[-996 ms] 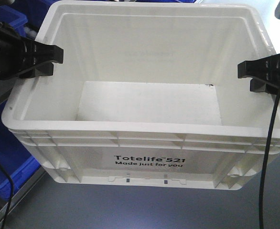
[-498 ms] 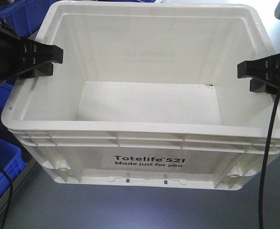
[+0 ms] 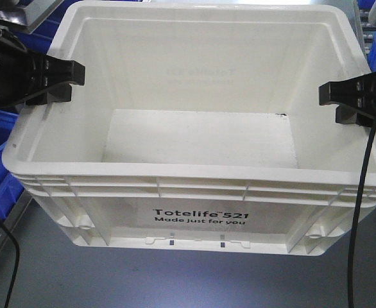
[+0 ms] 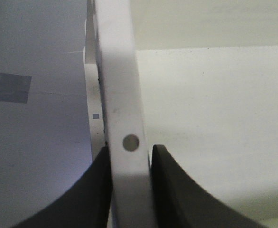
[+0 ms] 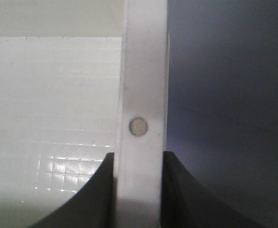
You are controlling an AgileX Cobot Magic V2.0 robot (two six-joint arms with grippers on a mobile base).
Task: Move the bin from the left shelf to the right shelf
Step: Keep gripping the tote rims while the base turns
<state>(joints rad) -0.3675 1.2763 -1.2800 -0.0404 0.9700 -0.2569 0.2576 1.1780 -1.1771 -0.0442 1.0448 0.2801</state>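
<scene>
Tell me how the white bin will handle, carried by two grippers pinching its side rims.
Probably light: the bin is empty. Likely stiff, given the ribs under its rim, though thin walls may flex where the left gripper and right gripper pinch them. Smooth plastic might slip or pivot, since each grip covers little rim.

Near side wall of the bin [image 3: 201, 199]: black print "Totelife 521", beneath it "Made just for you". Far inner wall: faint mirrored show-through print, illegible.
</scene>
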